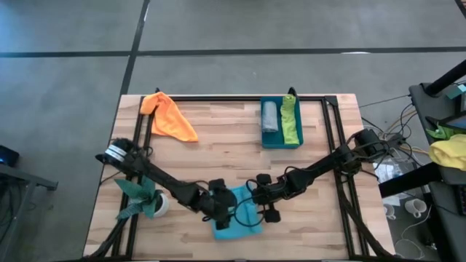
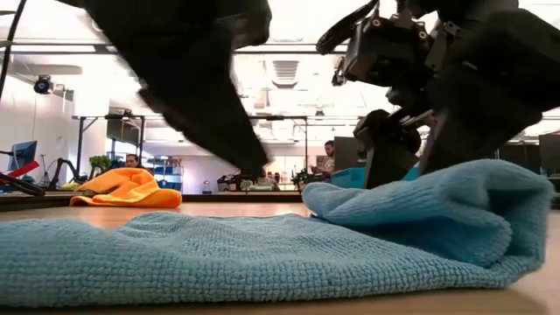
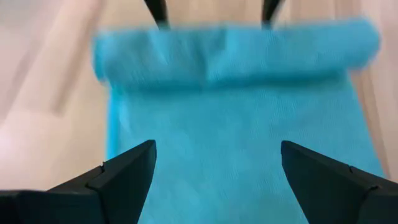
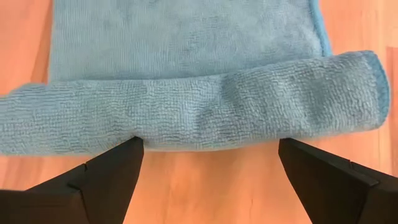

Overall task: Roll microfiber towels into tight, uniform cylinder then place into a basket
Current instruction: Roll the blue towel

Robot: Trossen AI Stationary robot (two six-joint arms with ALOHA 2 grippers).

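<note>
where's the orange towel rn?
In the high view the orange towel lies unrolled at the table's far left corner, well left of the basket and away from both grippers, which are at the turquoise towel near the front edge.

The place was a robotics lab or open workshop hall, not a home. A pale wooden tabletop [image 1: 218, 135] on a black metal frame [image 1: 335, 145] stood on a bare grey concrete floor [image 1: 65, 65] crossed by dark lines, and two dark robot arms were mounted on it. Beside the tabletop, loose cables [image 1: 397, 127] ran toward another dark stand. Beyond the tabletop, the low view showed a wide room with a high ceiling and bright strip lights [image 2: 297, 39], a black equipment rack [image 2: 109, 131], a monitor [image 2: 22, 153], and seated people [image 2: 328, 156] at far workstations.
</note>
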